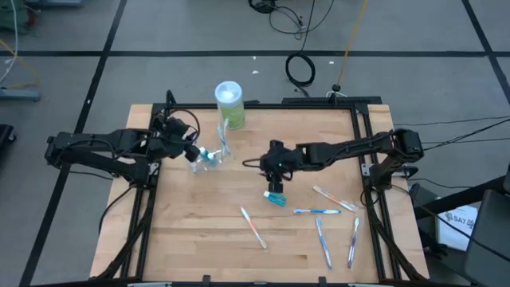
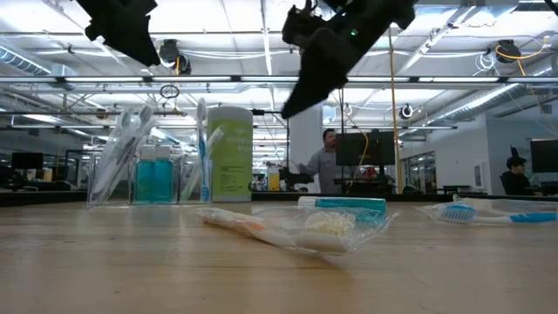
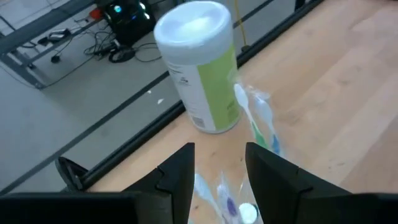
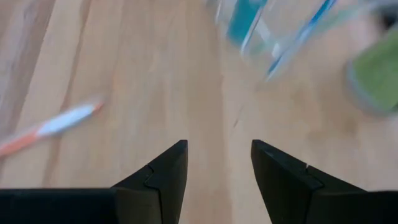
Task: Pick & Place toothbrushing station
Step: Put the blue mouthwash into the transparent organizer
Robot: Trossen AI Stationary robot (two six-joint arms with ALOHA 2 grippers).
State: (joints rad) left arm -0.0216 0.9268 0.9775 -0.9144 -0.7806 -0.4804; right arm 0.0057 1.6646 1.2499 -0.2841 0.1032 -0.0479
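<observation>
The right tool (image 1: 275, 169), at mid-frame in the high view, has its fingers apart and empty, probably hanging over the blue tube (image 1: 275, 197) just below it as the next pick. The left tool (image 1: 194, 148), fingers also apart, hangs well above the clear cup (image 1: 209, 155) left of centre, not touching it; brushes and tubes already stand inside. Loose toothbrushes (image 1: 317, 211) lie across the lower right of the bench (image 1: 191, 231). The green container (image 1: 229, 105) stands behind the cup.

The high camera looks straight down on the whole worktop (image 1: 199, 239), the low one skims level across it toward the room, and both wrist cameras peer close, sharing the green container (image 1: 229, 104)
</observation>
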